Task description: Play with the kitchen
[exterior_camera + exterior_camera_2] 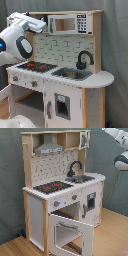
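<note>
The kitchen [95, 85] [37, 213] is a tall light-wood and white toy unit, seen in both exterior views. It has a black-red hob [37, 66] [52, 187], a black tap [84, 59] [75, 168] over the sink [72, 74] [82, 178], and a grey hood [49, 148]. The windowed oven door [70, 230] hangs open, swung out sideways at the front. My gripper [43, 23] is up in the air in front of the kitchen. In the second exterior view only white arm links [119, 135] show, at the top right.
A toy microwave [62, 24] with a keypad sits in the top shelf. Knobs [56, 204] line the front below the hob. A small lower door with a dark handle [61, 106] is closed. Wooden floor [112, 235] lies around the unit and a grey curtain hangs behind.
</note>
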You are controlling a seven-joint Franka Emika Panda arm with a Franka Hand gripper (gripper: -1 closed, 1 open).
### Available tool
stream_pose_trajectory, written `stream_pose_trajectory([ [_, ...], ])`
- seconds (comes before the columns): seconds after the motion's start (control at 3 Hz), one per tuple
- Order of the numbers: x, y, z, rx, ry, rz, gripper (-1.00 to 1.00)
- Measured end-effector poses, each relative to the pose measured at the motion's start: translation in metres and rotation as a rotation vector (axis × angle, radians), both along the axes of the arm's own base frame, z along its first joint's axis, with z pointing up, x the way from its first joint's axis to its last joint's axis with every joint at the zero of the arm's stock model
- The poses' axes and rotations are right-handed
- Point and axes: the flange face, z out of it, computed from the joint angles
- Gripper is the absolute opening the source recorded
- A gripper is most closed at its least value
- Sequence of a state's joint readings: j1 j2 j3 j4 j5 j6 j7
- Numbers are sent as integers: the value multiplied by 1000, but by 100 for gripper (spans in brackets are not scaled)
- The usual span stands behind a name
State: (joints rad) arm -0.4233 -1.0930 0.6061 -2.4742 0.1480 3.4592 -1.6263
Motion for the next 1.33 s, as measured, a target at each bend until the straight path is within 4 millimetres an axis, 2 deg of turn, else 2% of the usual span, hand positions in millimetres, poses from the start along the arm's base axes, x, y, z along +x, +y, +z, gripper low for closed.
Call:
stream_pose_trajectory([
  [0.67, -23, 8, -9, 139, -47, 26, 100],
  [1.33, -46, 8, -34, 281, -95, 31, 100],
])
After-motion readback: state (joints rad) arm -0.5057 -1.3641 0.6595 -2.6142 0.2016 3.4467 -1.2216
